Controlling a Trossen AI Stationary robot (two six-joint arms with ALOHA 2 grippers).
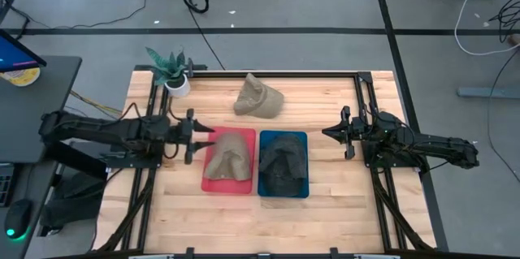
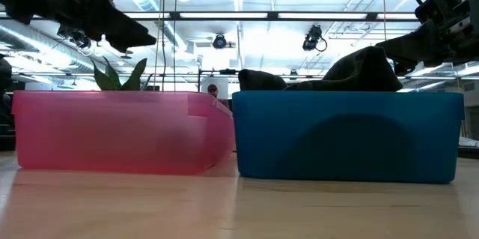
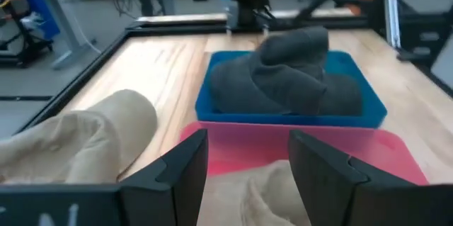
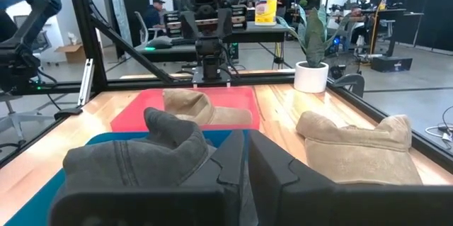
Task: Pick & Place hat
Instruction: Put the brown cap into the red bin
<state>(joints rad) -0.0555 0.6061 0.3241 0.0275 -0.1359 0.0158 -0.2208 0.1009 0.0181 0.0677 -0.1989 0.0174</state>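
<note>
A tan hat (image 1: pixel 230 155) lies in the red tray (image 1: pixel 207 184), and a dark grey hat (image 1: pixel 283 161) fills the blue tray (image 1: pixel 264 190) beside it. Another tan hat (image 1: pixel 258 97) rests loose on the wood near the table's far edge. My left gripper (image 1: pixel 205 136) hovers open at the red tray's left edge, pointing at the tan hat (image 3: pixel 272 190) inside it, with nothing between its fingers. My right gripper (image 1: pixel 329 133) waits shut, to the right of the blue tray, touching nothing.
A potted plant (image 1: pixel 172 71) stands at the table's far left corner. Black rails (image 1: pixel 362 97) run along the table's sides and far edge. Bare wood lies in front of the two trays.
</note>
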